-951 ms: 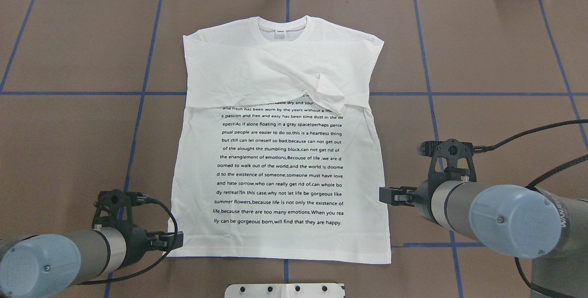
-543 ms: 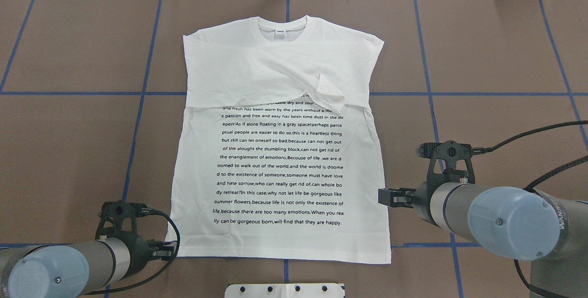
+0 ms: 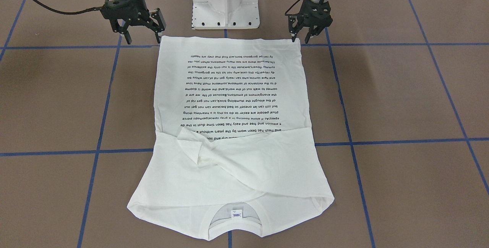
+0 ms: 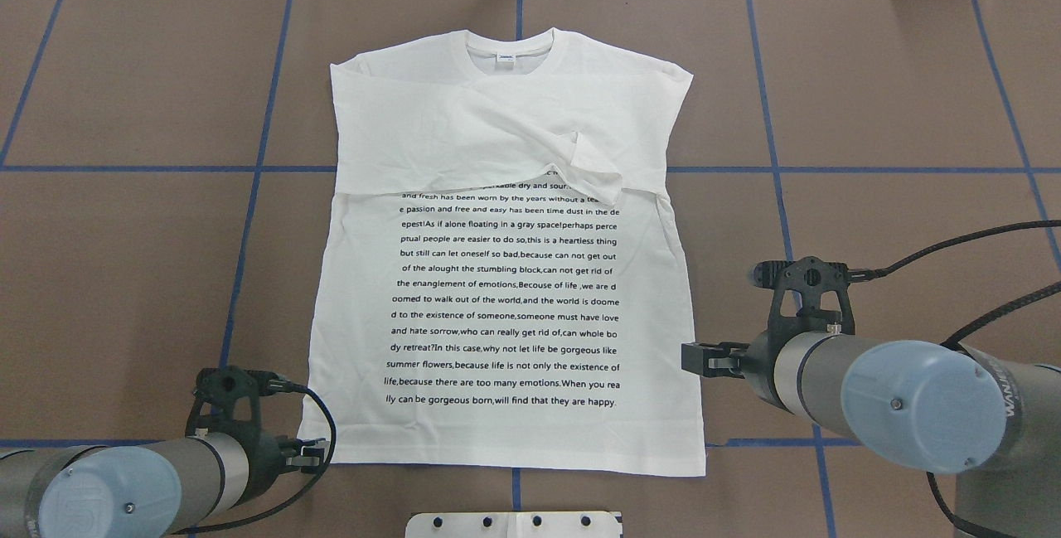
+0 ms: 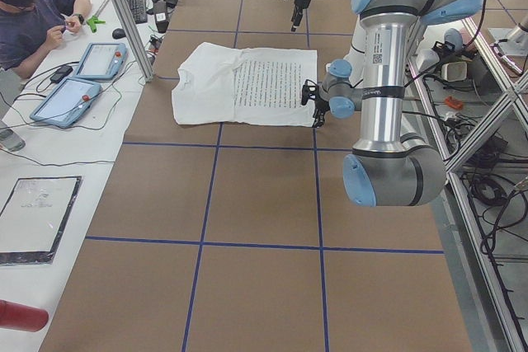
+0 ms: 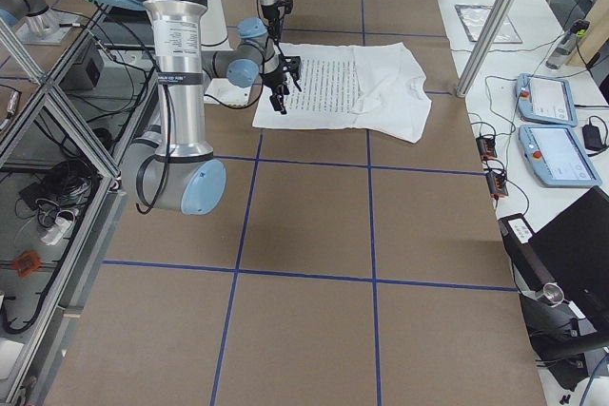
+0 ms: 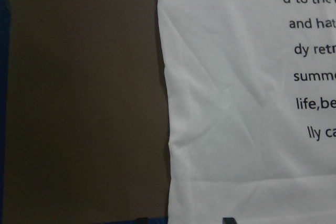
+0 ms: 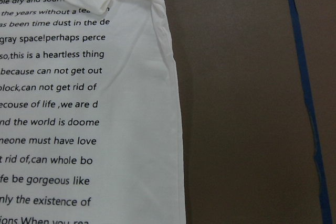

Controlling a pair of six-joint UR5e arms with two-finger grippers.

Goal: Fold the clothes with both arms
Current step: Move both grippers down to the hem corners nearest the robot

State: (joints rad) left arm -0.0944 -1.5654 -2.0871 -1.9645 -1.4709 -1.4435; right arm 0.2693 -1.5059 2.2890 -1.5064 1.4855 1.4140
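My left gripper (image 4: 311,453) open, jaws straddling near hem corner of T-shirt (image 4: 506,430); right gripper (image 4: 700,358) open too, beside side edge, seemingly short of its corner. Shirt flat on table (image 4: 124,273), sleeves (image 4: 572,157) crossed over chest. I fear mismatched grasp points skewing fold, single-layer pinch, sleeves sliding loose on lift

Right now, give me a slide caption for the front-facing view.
Shirt flat, sleeves folded in; left gripper poised at its hem corner, right gripper beside its side edge, both open.

Folded sleeves (image 4: 464,136) of the T-shirt (image 4: 348,372) hide its top text lines (image 4: 530,186)
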